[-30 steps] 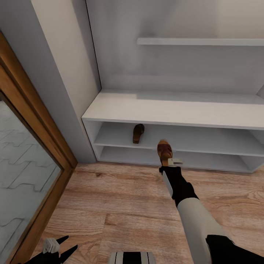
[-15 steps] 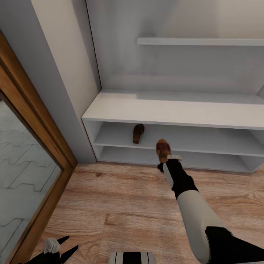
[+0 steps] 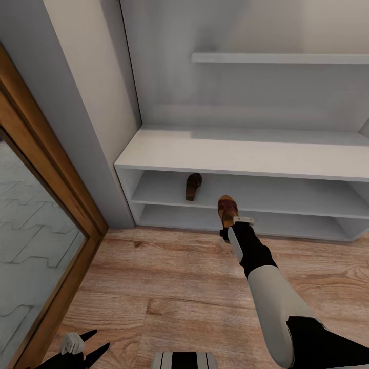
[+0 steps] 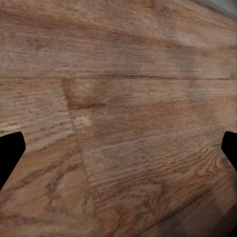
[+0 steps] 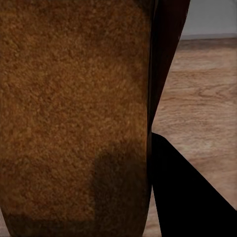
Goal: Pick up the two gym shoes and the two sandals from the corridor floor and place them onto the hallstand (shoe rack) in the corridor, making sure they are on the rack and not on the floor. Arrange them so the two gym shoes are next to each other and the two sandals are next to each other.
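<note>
The right arm reaches forward, its right claw (image 3: 229,221) clamped on a sandal (image 3: 227,209). The left claw (image 3: 77,349) hangs low beside the trunk, fingers (image 4: 10,153) spread wide apart.

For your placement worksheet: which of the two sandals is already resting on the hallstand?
The darker-looking sandal lying on the upper open shelf of the hallstand. The other sandal is held in the right gripper, in front of the shelves.
</note>
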Controlling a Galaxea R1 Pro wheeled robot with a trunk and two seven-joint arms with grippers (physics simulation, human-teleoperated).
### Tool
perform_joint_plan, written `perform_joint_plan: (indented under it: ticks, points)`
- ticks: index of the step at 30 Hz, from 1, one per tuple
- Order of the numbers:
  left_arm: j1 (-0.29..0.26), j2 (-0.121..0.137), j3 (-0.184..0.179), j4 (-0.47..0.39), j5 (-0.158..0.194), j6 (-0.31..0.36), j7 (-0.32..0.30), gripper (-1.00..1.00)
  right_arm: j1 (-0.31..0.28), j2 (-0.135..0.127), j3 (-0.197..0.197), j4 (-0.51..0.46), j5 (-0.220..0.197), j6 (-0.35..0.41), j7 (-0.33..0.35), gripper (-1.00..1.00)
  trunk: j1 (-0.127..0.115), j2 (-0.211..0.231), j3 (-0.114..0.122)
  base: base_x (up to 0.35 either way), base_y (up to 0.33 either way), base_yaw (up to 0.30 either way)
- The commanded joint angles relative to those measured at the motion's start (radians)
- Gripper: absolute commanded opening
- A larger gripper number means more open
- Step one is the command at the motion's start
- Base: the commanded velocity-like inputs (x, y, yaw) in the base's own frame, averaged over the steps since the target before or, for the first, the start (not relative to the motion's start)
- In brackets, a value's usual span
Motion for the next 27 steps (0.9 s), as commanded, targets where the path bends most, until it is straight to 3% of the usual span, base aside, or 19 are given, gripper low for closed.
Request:
perform_joint_plan:
  ticks: [1, 11, 27]
  points:
    - [-0.001, 0.0, 0.001, 0.001, 0.0, -0.006, -0.003, 1.0, 0.0, 0.001, -0.003, -0.001, 0.001, 0.004, -0.002, -1.0, 0.0, 0.0, -0.001, 0.0, 0.0, 0.0]
    - [-0.001, -0.002, 0.0, 0.001, -0.001, -0.006, -0.003, 1.0, -0.001, 0.001, -0.002, -0.046, 0.0, 0.004, -0.006, -1.0, 0.0, 0.0, -0.001, 0.0, 0.0, 0.0]
    - [-0.001, -0.007, -0.002, 0.001, -0.002, -0.006, -0.003, 1.0, -0.002, 0.001, -0.003, -0.08, -0.001, 0.004, -0.066, -1.0, 0.0, 0.0, -0.001, 0.0, 0.0, 0.0]
